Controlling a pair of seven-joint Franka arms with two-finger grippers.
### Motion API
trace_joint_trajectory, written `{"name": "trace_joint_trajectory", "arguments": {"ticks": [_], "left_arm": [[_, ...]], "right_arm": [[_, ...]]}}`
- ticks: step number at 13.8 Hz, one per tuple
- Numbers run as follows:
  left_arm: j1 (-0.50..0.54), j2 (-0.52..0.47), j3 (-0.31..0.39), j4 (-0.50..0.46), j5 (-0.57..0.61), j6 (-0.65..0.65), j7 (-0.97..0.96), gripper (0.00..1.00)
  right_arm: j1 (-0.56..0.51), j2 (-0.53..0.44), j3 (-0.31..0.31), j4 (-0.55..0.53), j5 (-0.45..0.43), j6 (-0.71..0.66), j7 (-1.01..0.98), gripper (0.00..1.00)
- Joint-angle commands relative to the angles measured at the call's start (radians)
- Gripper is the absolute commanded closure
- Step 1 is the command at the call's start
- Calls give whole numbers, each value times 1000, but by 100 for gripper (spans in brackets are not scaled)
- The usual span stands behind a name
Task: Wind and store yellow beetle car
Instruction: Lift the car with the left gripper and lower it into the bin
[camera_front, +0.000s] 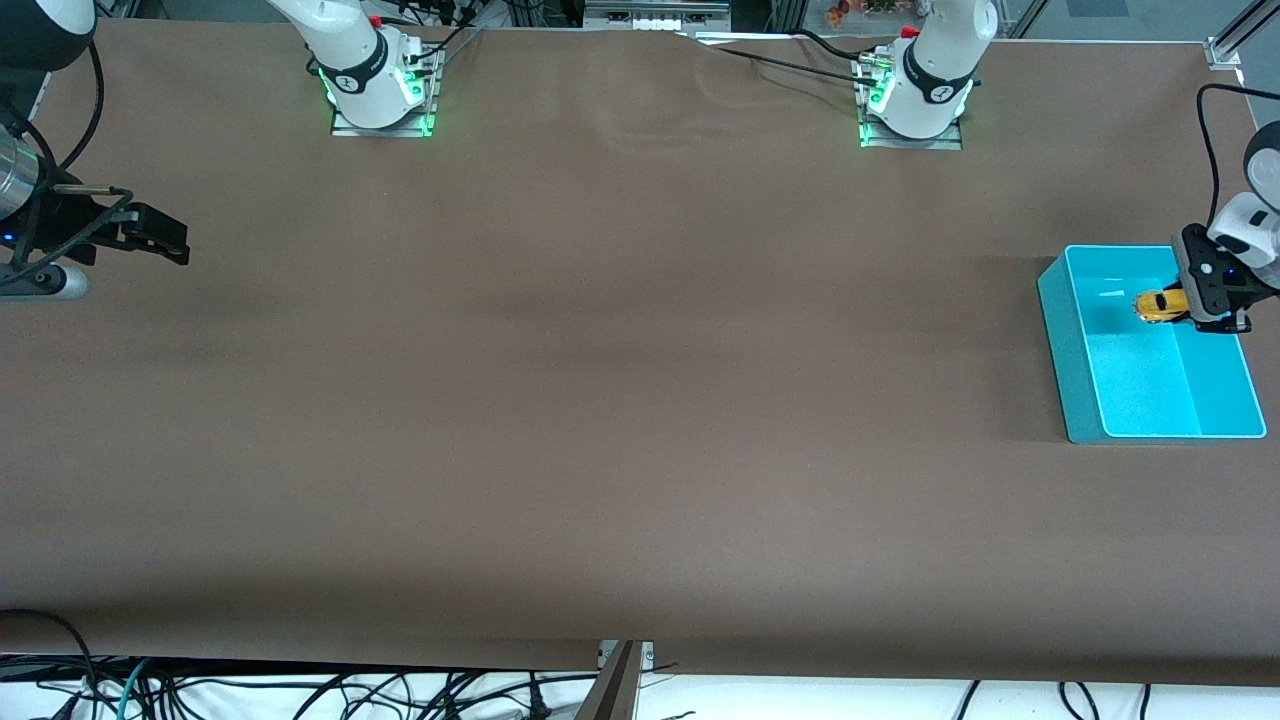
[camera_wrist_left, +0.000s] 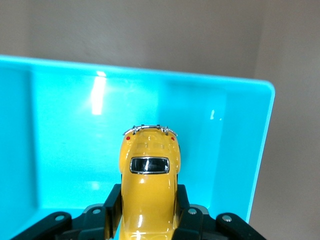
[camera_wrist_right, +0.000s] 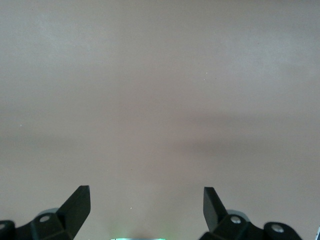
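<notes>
Over the teal bin (camera_front: 1080, 340) at the left arm's end of the table (camera_front: 600, 400), the left gripper (camera_front: 1185, 303) pinched the yellow beetle car (camera_front: 1160, 306); the right gripper (camera_front: 160, 240) waited above bare table at the right arm's end. From the left wrist, black fingers (camera_wrist_left: 112, 212) clamped the car (camera_wrist_left: 149, 192) over the bin's floor (camera_wrist_left: 65, 150). From the right wrist, the right gripper (camera_wrist_right: 146, 207) stood spread wide, holding nothing.

1. No readable text, label, brand, number or sign shows in any view.
2. The yellow beetle car (camera_wrist_left: 148, 192) carries no lettering that can be read.
3. The teal bin (camera_front: 1065, 330) has plain walls.
4. The worktop (camera_front: 600, 400) is a plain brown sheet.
</notes>
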Motion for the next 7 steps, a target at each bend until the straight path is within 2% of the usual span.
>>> {"name": "trace_joint_trajectory", "arguments": {"ticks": [1, 3, 7], "left_arm": [[-2, 140, 0, 19, 30, 62, 16, 100], [-3, 223, 0, 63, 33, 64, 16, 100], [0, 274, 0, 56, 33, 52, 13, 98]], "right_arm": [[5, 10, -7, 19, 11, -3, 9, 0], [3, 8, -7, 19, 12, -3, 9, 0], [5, 10, -7, 19, 12, -2, 9, 0]]}}
